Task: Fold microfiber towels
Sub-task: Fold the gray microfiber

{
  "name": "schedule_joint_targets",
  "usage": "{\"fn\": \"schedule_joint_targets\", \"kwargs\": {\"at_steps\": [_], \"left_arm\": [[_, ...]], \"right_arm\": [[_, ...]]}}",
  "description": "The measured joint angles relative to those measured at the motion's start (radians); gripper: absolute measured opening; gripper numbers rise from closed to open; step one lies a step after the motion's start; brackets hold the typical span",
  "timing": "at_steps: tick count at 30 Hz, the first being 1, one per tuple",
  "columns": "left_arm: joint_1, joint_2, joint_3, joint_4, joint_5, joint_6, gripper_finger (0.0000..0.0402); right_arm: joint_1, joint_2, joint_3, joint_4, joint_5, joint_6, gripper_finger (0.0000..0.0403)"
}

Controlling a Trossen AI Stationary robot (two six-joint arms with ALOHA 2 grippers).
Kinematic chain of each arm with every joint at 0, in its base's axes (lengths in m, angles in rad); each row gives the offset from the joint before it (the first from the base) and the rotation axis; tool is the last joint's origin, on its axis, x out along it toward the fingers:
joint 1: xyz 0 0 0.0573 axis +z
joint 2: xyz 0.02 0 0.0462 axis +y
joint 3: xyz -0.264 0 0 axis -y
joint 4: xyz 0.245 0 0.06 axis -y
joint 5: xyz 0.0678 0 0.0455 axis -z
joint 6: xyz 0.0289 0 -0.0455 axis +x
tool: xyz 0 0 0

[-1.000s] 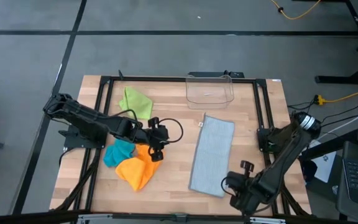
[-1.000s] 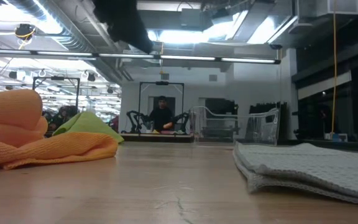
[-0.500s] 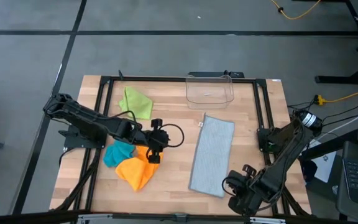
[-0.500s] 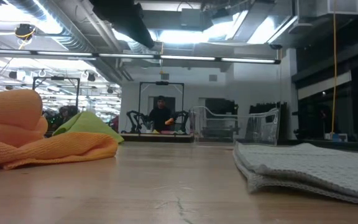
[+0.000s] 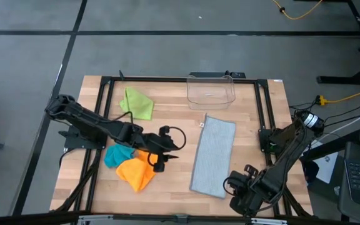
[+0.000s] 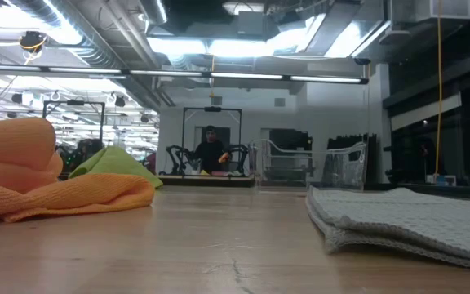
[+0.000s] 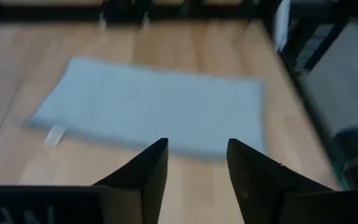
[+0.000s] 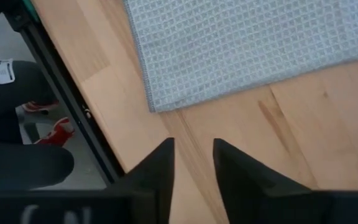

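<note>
The light grey towel (image 5: 213, 155) lies flat as a long folded strip, right of the table's centre. The orange towel (image 5: 136, 174) and the teal towel (image 5: 119, 153) lie bunched together at the left. The lime green towel (image 5: 136, 103) lies crumpled farther back. My left gripper (image 5: 167, 156) hovers open over the orange towel's right edge and points toward the grey towel (image 7: 154, 106), with nothing between its fingers (image 7: 197, 162). My right gripper (image 5: 237, 190) stands open, pointing down over bare wood just off the grey towel's near corner (image 8: 157, 99).
A clear plastic bin (image 5: 211, 89) stands at the far edge, behind the grey towel. A black frame (image 5: 105, 94) runs around the tabletop. A person's legs and red shoes (image 8: 48, 130) show past the table's near edge. Bare wood lies between the orange and grey towels.
My left gripper has moved toward the table's right, from over the orange towel toward the grey towel, and has tipped up to point more level. The towels have stayed where they were.
</note>
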Motion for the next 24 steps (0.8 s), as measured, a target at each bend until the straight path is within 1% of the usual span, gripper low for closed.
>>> {"fn": "schedule_joint_targets", "kwargs": {"at_steps": [5, 7, 9, 12, 16, 18, 20, 24], "left_arm": [[-0.053, 0.081, 0.0, 0.236, 0.002, -0.003, 0.0167], [-0.068, 0.096, 0.0, 0.287, -0.003, 0.02, 0.0166], [-0.07, 0.107, 0.0, 0.333, -0.011, 0.027, 0.0166], [-0.065, 0.108, 0.0, 0.375, -0.024, 0.027, 0.0165], [-0.057, 0.107, 0.0, 0.376, -0.025, 0.032, 0.0165], [-0.057, 0.107, 0.0, 0.37, -0.025, 0.06, 0.0165], [-0.059, 0.107, 0.0, 0.346, -0.025, 0.087, 0.0165], [-0.071, 0.107, 0.0, 0.306, -0.022, 0.084, 0.0165]], "right_arm": [[0.0, 0.0, 0.0, 0.002, -0.001, 0.0, 0.0134], [0.0, 0.0, 0.0, 0.002, -0.002, -0.001, 0.0135], [0.0, 0.0, 0.0, 0.005, -0.026, 0.005, 0.0135], [0.016, 0.0, 0.0, 0.04, -0.052, 0.053, 0.0135], [0.033, 0.0, 0.0, 0.095, -0.048, 0.06, 0.0135], [0.036, 0.0, 0.0, 0.111, -0.045, 0.059, 0.0135], [0.037, 0.0, 0.0, 0.113, -0.045, 0.059, 0.0135], [0.037, 0.0, 0.0, 0.11, -0.036, 0.055, 0.0135]]}}
